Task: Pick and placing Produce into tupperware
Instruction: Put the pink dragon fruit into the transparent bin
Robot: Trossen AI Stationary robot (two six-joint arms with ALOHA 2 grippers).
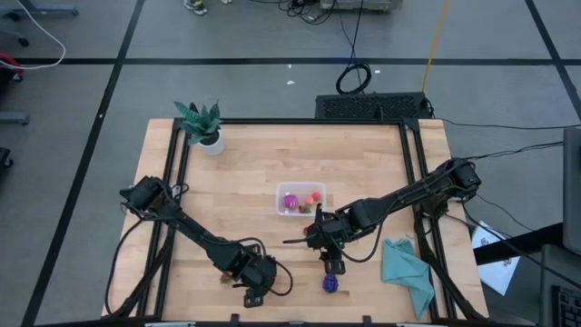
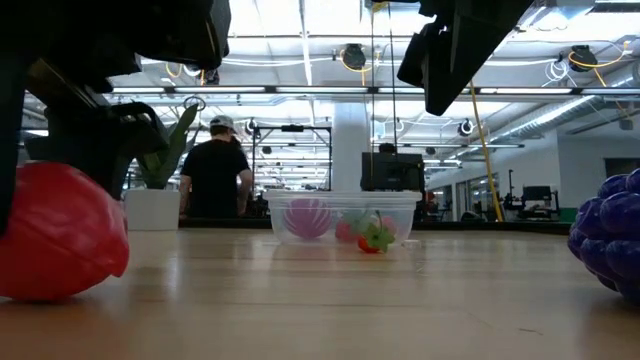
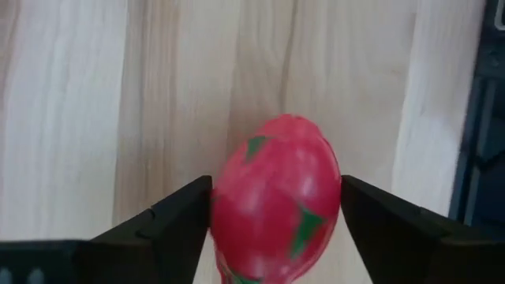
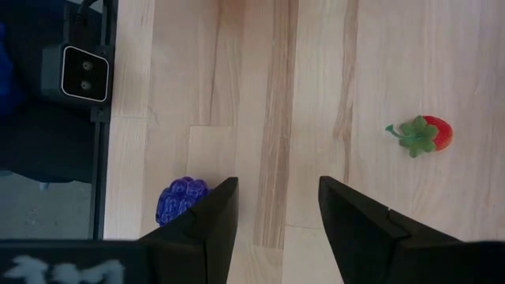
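The clear tupperware [image 1: 300,198] stands mid-table and holds a magenta ball [image 2: 307,217] and small red pieces. A small strawberry piece [image 4: 422,134] lies on the wood just in front of it, and it also shows in the low view [image 2: 375,240]. The dark purple cluster [image 1: 330,283] lies near the front edge. My left gripper [image 3: 276,217] is near the front edge, closing on the bigger red fruit [image 3: 276,209]. My right gripper [image 4: 276,205] is open and empty, above the table between the tupperware and the cluster [image 4: 181,201]. My left gripper has the bigger red fruit between its two fingers, one on each of the fruit's opposite sides [image 3: 335,197]. The fingers come down at it from above. In the low view the fruit's underside [image 2: 55,290] rests on the table.
A green potted plant [image 1: 201,125] stands at the far left corner. A teal cloth [image 1: 408,272] lies at the front right. A person [image 2: 213,170] stands in the room behind the table. Bare wood lies left of the tupperware.
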